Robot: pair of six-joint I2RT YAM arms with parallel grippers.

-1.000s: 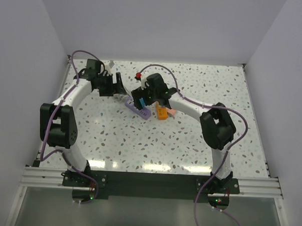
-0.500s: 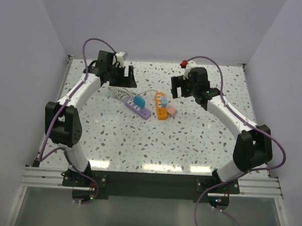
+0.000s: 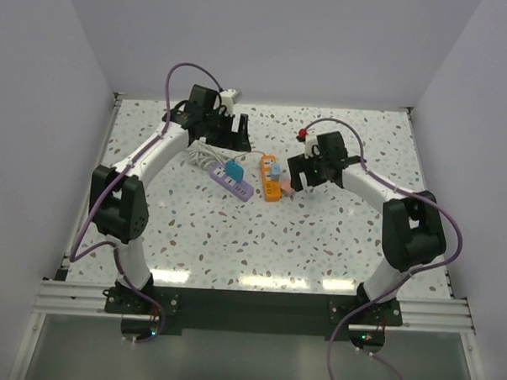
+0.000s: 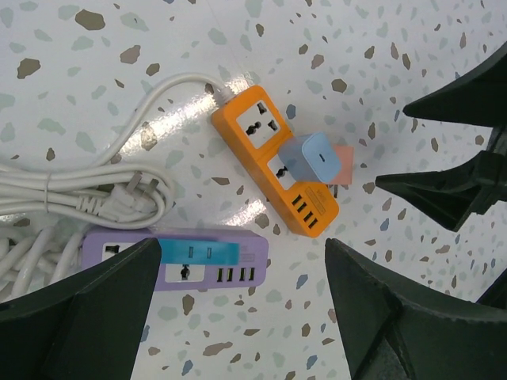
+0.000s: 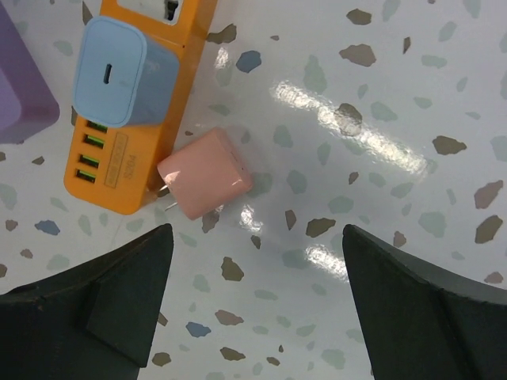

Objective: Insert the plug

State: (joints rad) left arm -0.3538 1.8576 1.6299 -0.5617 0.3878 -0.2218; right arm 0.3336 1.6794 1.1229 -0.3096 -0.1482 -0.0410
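Swings the wide-open right gripper point(image 5: 257, 237) back over the pink plastic cube plug point(image 5: 204, 172) mid-frame, with the left gripper point(image 4: 244, 245) equally agape: seemingly pre-grasp, needing descent and pinch.

Two power strips point(image 4: 238, 127) point(image 4: 119, 261), seemingly three plugs point(image 4: 313, 158) point(image 4: 198, 253) point(image 5: 204, 174) (one pink).

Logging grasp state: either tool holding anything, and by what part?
Nothing held. Left tool and right tool are both open and empty; the pink plug lies loose on the table beside the orange power strip, below the right tool.
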